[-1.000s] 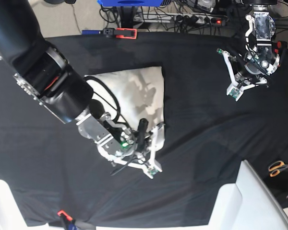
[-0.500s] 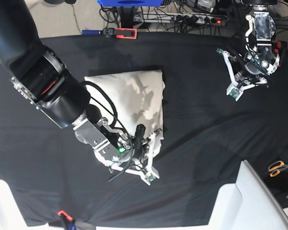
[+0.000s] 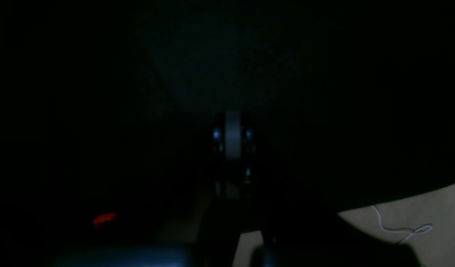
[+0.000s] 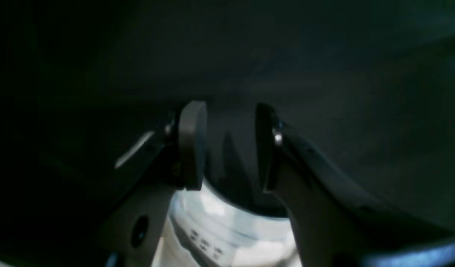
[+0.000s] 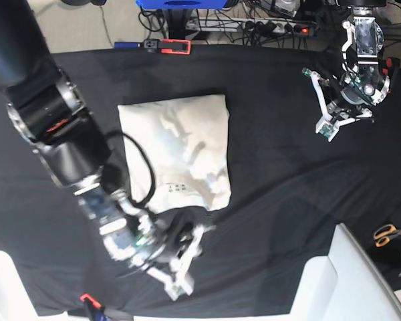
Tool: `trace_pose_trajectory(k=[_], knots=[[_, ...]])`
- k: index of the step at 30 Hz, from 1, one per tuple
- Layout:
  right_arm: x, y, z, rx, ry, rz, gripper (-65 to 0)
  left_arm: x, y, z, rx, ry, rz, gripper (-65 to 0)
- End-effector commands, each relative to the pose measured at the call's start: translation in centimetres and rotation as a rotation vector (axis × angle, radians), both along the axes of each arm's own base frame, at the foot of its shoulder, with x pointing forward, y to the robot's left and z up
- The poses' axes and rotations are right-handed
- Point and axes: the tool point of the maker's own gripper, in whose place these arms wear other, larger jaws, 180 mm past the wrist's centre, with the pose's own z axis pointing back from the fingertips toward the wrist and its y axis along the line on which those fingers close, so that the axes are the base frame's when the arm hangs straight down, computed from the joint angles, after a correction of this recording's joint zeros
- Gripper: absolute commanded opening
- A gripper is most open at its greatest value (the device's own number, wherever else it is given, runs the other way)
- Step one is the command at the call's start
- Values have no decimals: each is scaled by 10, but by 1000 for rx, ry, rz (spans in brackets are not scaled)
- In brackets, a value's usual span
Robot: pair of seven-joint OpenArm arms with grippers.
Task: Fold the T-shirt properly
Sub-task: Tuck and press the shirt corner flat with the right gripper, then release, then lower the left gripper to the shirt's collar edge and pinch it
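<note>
The T-shirt (image 5: 177, 150) lies folded into a cream rectangle on the black cloth, with a small dark printed mark (image 5: 177, 188) near its near edge. My right gripper (image 5: 184, 264) hovers just off that edge, blurred and apart from the cloth. In the right wrist view the right gripper (image 4: 229, 144) is open, with nothing between its fingers (image 4: 192, 144), and the T-shirt (image 4: 220, 222) shows low behind them. My left gripper (image 5: 334, 107) hangs at the far right, away from the shirt. The left wrist view is nearly black, and there the left gripper (image 3: 233, 137) is shut and empty.
Black cloth (image 5: 287, 174) covers the table. A red and blue clamp (image 5: 164, 45) sits at the far edge and an orange clamp (image 5: 87, 298) at the near edge. Orange-handled scissors (image 5: 387, 234) lie at the right, beside a white panel (image 5: 351, 281).
My right gripper has opened, let go of the shirt's near edge and pulled back toward the near side of the table. The shirt has settled flat. The left arm has not moved.
</note>
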Motion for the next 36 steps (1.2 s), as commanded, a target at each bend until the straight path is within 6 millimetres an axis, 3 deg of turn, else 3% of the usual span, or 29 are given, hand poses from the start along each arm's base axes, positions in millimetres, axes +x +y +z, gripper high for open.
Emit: trace_pose_trajectory(k=[1,5,10,11,14,15,17,19,22,27,33,36], knots=[[6,-5,17,6,-27,1,-434,7,5,8,14,-29,-2,-650],[-32,-19,15,8,31,12,-435,8,4,8,7,-31,-1,-650],[-83,-32,27,101,16,-16,-438,20,-8,12,-35,-107,-23,-650],[-94,-33,25,114,32,-25,-452,21,-8,12,-37,-111,-24,-650],[-113,-37,30,144,46,-44,-626,22,-8,13,-44,-116,-24,-650],[-120,-35,26,148,64,-43,-650,22,-8,14,-43,-116,-25,-650],[-129,-35,18,141,98,-43,-627,22,-7,15,-41,-118,-28,-650],[-139,-35,7,136,132,-44,-648,25,-10,19,-43,-132,-36,-650],[-155,-37,-6,132,170,-47,-645,30,-32,29,-55,-163,-96,-650],[-167,-60,-24,110,215,-97,-645,40,-82,53,-198,-261,-109,-650],[-170,-111,-29,121,226,-258,-645,47,-147,80,-380,-330,-204,-650],[-179,-131,-33,106,263,-308,-645,46,-167,87,-405,-340,-257,-650]])
